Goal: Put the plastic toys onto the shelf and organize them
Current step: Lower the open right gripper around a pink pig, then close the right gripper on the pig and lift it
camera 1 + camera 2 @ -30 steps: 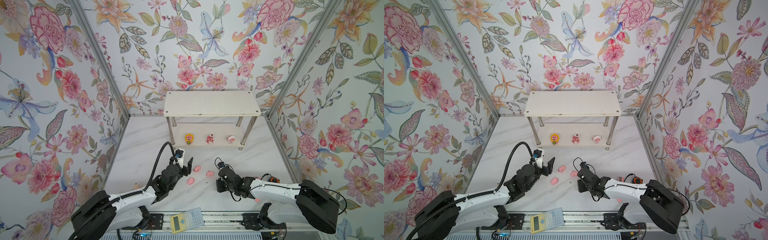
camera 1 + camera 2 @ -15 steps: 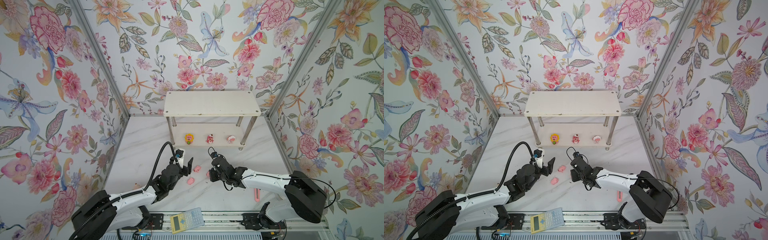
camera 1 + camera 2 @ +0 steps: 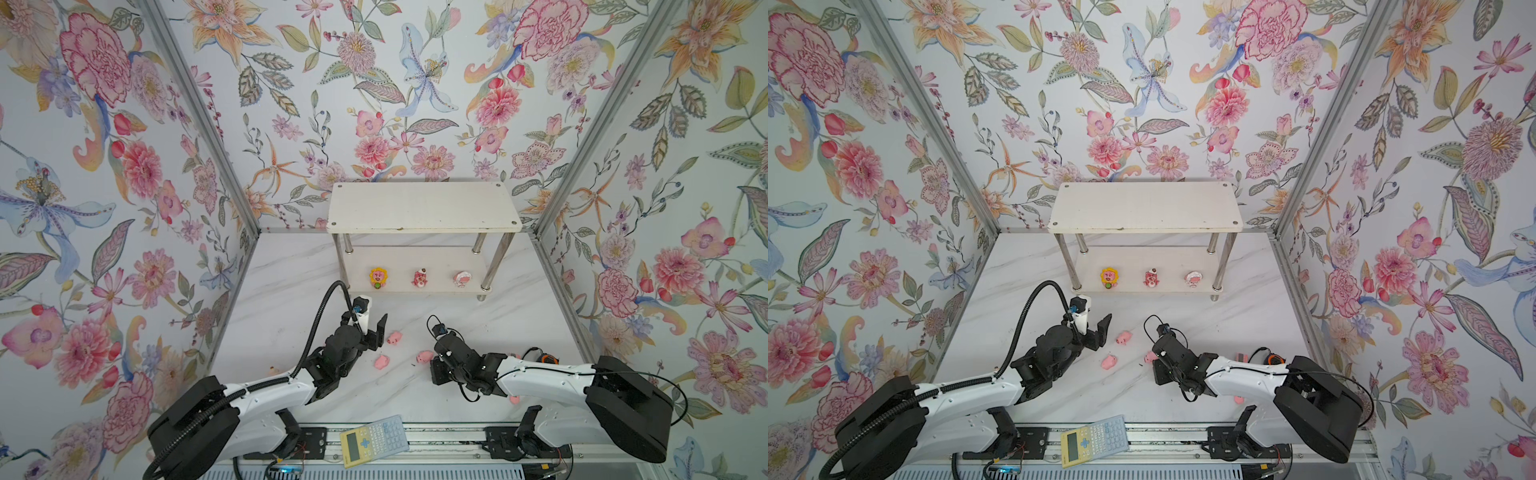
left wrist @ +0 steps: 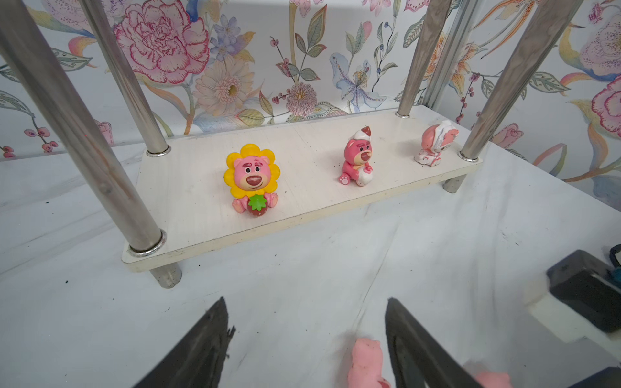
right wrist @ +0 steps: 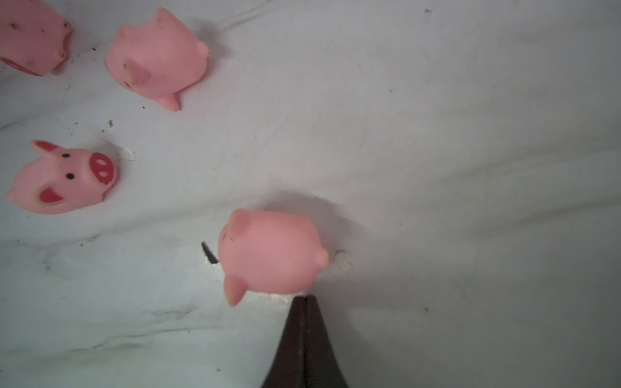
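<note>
Closest in, a yellow-and-grey calculator [image 3: 376,441] sat on the front rail, and a pink box cutter peeked out from under the right arm on the white table [image 3: 291,299]. A bit further out, the right fingers [image 5: 295,339] were squeezed tight together with nothing in them, tips right at the back end of a pig [image 5: 272,252]. Honestly couldn't tell if they touched it or sat just off it. A second pig [image 3: 381,361] lay between the two arms. The left fingers [image 3: 380,328] were spread wide and empty, with a third pig [image 3: 394,337] on the table just beside the black one. At the back stood the white two-tier shelf [image 3: 424,208]. Its lower tier had three toys upright in a row, well apart. Left to right in both top views, they were the yellow-maned pink bear [image 4: 252,178], the dark pink bear [image 4: 358,161] and the round pink-and-white figure [image 4: 435,144].
</note>
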